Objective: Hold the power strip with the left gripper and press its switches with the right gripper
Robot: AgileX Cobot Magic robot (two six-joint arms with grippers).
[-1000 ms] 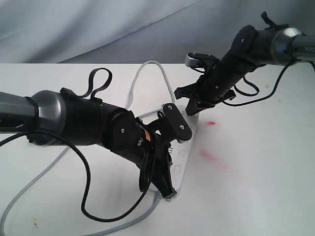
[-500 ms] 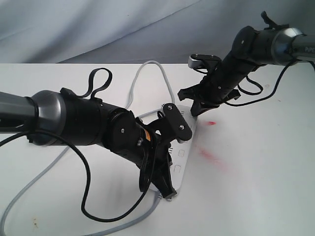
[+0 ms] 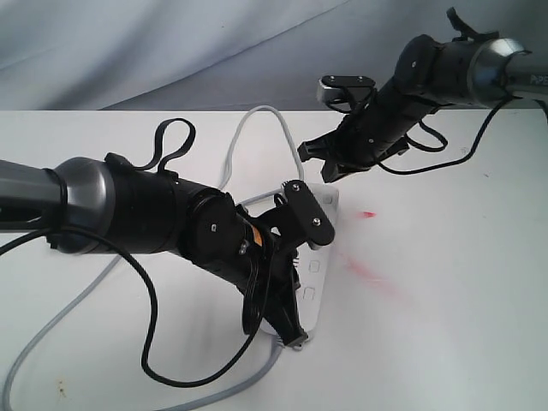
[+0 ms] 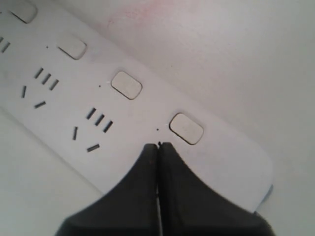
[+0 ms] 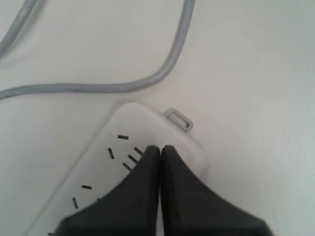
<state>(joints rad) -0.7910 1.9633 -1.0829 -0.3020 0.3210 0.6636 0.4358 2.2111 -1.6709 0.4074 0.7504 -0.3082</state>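
R end effector (image 5: 160, 150), fingers pressed together, hovers over upper end of strip (image 3: 318, 278), mid-frame ext. view; L end effector (image 4: 158, 146), also closed, pins strip's lower end to worktop (image 3: 445, 325). Best: shift R tip off sockets (image 5: 123, 137) onto a switch (image 4: 186, 128), press straight down, L holding firm.

The setting reads as a robotics laboratory, arranged as a test bench. A plain white table (image 3: 462, 342) is placed before a grey cloth backdrop (image 3: 171, 51), which is hung in soft folds and closes off the room behind. Two black machine arms, a left arm (image 3: 128, 214) and a right arm (image 3: 445, 73), are stretched over the tabletop. Loose black cables (image 3: 154, 306) are looped from them in the open. A white power strip (image 3: 321, 274) is laid out between the arms, and the tabletop is marked with red smears (image 3: 368, 274).
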